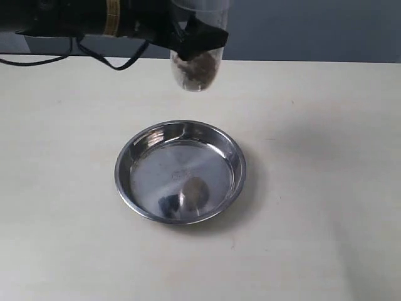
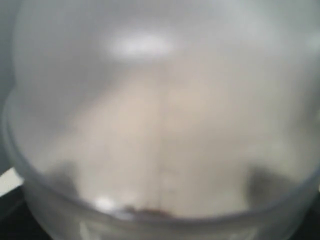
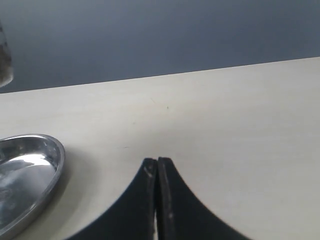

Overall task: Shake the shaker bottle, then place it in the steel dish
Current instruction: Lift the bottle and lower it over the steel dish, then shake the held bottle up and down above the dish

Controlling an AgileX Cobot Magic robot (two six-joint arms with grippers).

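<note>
The left pincer (image 1: 199, 39) comes in on a black arm with a gold band (image 1: 113, 15). Its jaws are spread to the width of the clear plastic shaker bottle (image 1: 195, 72) and clamped on the bottle's body. One black finger (image 1: 207, 39) crosses the front of the bottle; the other is hidden behind it. The bottle hangs in the air with a rounded end pointing down past the pincer, and a clump of brown bits (image 1: 197, 66) lies in that end. Its upper part is cut off by the edge of the exterior view. In the left wrist view the bottle (image 2: 160, 125) fills almost everything as a blurred frosted wall, so the fingers cannot be made out there. A black cable (image 1: 94, 55) droops from the arm toward the table's far edge.

Below this pincer and nearer the exterior camera, the round shallow stainless-steel dish (image 1: 156, 169) lies flat on the cream table (image 1: 326, 188). The bottle's rounded end hangs apart from the dish's far rim, well above the tabletop. Open table surface runs all round the dish.

The right pincer (image 3: 157, 162) has its two black fingers pressed together tip to tip with nothing between them, well above the table. The dish's rim (image 3: 55, 160) lies off to the side nearer the left pincer, apart from the fingertips. Ahead of it, bare table reaches to the far edge, where the blue-grey wall (image 3: 175, 35) begins. A sliver of the bottle (image 3: 4, 55) shows high above the dish.
</note>
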